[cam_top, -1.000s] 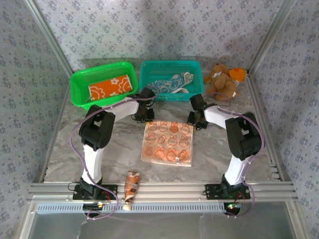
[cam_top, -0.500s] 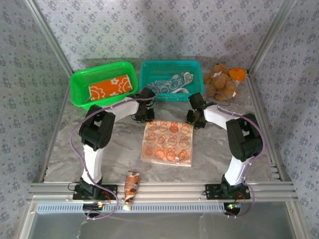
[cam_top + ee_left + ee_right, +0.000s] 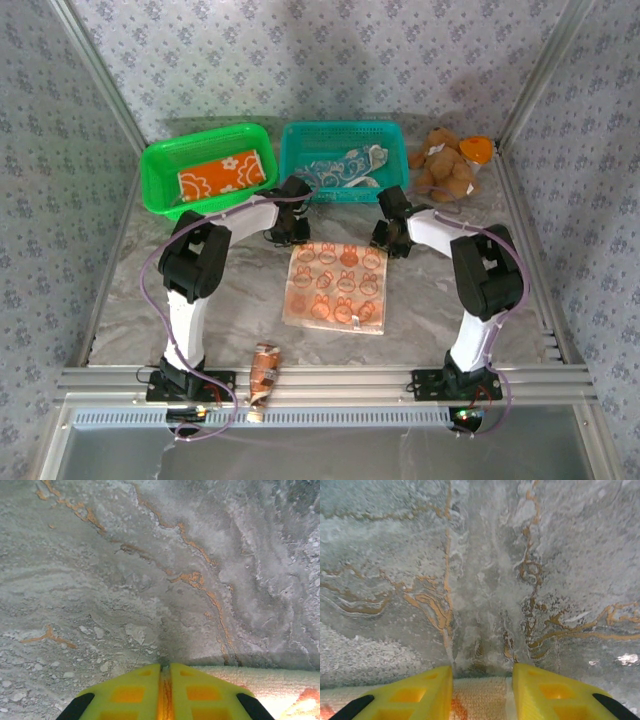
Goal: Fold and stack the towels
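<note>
The pale peach towel (image 3: 337, 287) with orange animal prints lies flat on the marble table. My left gripper (image 3: 288, 236) is at its far left corner, and in the left wrist view the yellow jaws (image 3: 165, 666) are shut with a thin orange strip of cloth pinched between them. More of the peach towel (image 3: 280, 685) shows to their right. My right gripper (image 3: 391, 240) is at the far right corner, open, and the towel's edge (image 3: 482, 695) lies loose between its fingers (image 3: 420, 692). The orange towel (image 3: 222, 173) lies in the green basket (image 3: 160, 160). The teal towel (image 3: 345, 167) lies crumpled in the teal basket (image 3: 392, 135).
A brown teddy bear (image 3: 447, 165) sits at the far right, behind the right arm. A small brown packet (image 3: 265, 372) lies at the table's near edge beside the left arm's base. Both baskets stand just behind the grippers.
My right gripper has gone from shut to open and let go of the towel's far right corner. The left gripper and the towel stay where they were.
</note>
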`<state>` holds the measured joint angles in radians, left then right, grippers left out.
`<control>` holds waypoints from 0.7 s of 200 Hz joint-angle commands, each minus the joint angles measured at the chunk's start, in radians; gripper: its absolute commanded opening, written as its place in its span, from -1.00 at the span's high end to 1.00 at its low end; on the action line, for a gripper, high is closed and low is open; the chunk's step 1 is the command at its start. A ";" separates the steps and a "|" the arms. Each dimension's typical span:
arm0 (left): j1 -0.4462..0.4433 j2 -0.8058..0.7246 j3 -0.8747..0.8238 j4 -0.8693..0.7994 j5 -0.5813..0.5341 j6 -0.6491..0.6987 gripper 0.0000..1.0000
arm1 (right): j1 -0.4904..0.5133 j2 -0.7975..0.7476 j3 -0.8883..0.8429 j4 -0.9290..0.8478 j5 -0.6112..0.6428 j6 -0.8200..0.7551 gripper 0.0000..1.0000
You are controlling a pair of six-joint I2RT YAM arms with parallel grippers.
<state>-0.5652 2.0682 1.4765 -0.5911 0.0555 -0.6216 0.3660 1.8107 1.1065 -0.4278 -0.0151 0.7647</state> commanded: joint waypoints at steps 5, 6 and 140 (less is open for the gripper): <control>-0.014 -0.003 -0.010 -0.001 0.023 0.000 0.76 | 0.003 0.017 -0.022 -0.037 -0.001 0.038 0.25; -0.014 -0.003 -0.010 -0.001 0.024 0.000 0.76 | 0.003 0.016 -0.023 -0.038 -0.001 0.038 0.25; -0.017 -0.005 -0.018 0.011 0.029 -0.002 0.76 | 0.002 0.006 -0.028 -0.048 0.004 0.052 0.77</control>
<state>-0.5655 2.0682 1.4761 -0.5842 0.0597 -0.6220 0.3622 1.8065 1.0943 -0.4583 0.0055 0.8055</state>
